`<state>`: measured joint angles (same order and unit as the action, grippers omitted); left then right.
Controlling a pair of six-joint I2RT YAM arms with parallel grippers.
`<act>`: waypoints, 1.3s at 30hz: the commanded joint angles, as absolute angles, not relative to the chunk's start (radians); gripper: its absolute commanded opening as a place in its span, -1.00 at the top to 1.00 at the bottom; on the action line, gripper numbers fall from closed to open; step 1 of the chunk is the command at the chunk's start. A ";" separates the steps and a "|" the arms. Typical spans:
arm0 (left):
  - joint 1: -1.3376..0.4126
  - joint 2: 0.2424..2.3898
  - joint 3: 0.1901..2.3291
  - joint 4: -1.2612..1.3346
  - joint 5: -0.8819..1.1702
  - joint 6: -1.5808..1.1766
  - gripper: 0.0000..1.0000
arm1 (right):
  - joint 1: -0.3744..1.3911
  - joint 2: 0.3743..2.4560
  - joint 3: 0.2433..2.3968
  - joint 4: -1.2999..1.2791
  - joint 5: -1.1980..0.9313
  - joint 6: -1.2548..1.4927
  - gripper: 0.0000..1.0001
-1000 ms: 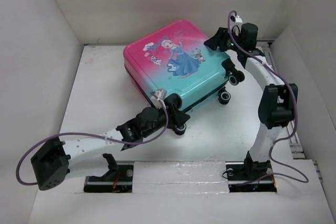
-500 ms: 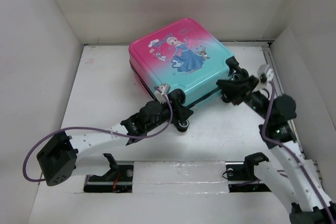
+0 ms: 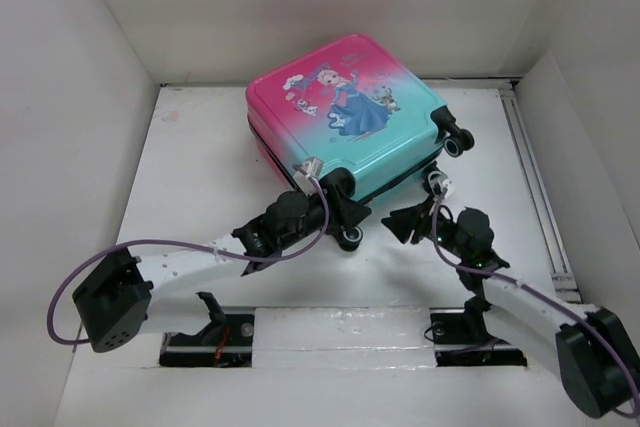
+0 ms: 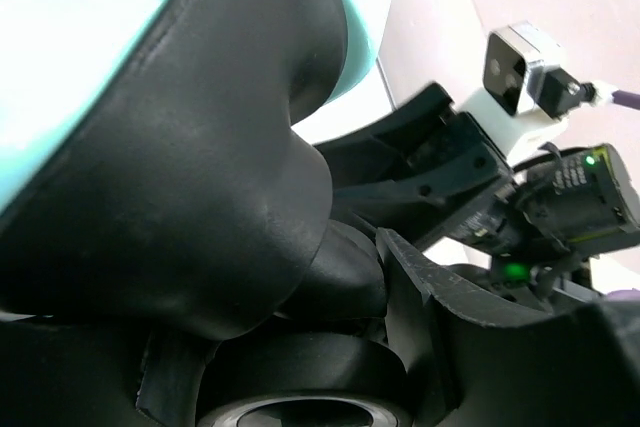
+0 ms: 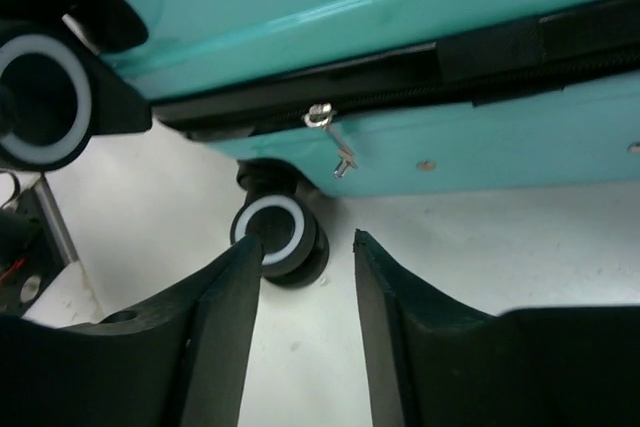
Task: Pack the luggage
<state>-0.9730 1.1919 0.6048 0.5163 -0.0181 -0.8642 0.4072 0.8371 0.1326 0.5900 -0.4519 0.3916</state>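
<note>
The luggage (image 3: 350,117) lies flat and zipped shut at the back middle of the table, with the princess print facing up. My left gripper (image 3: 340,215) is shut on its near-left wheel (image 4: 300,387); one finger (image 4: 450,327) presses against the black wheel mount. My right gripper (image 3: 400,222) stands open, low over the table just in front of the teal near edge (image 5: 400,7), with only bare table between its fingers (image 5: 308,242). The silver zipper pull (image 5: 335,147) hangs a little beyond its fingertips. A white-rimmed wheel (image 5: 275,232) is by its left finger.
White walls close in the table on the left, back and right. A rail (image 3: 530,177) runs along the right side. The luggage's right-hand wheels (image 3: 460,142) stick out toward it. Both arm bases (image 3: 210,342) sit at the near edge.
The right arm has swung from the luggage's far right corner down to its near edge. The luggage slid slightly right and back, with the left gripper staying on the wheel.
</note>
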 commanded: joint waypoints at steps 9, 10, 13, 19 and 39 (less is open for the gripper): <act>-0.976 1.155 0.706 0.828 0.112 -0.942 1.00 | 0.394 1.247 0.246 1.081 -0.532 0.327 0.01; -0.976 1.155 0.706 0.828 0.112 -0.942 1.00 | 0.394 1.258 0.245 1.098 -0.532 0.327 -0.01; -0.976 1.164 0.706 0.828 0.123 -0.942 1.00 | 0.394 1.302 0.268 1.098 -0.532 0.304 -0.01; -0.976 1.164 0.715 0.828 0.123 -0.942 1.00 | 0.394 1.422 0.304 1.163 -0.555 0.314 -0.01; -0.976 1.173 0.724 0.828 0.123 -0.923 1.00 | 0.446 1.726 0.252 1.674 -0.503 0.476 0.49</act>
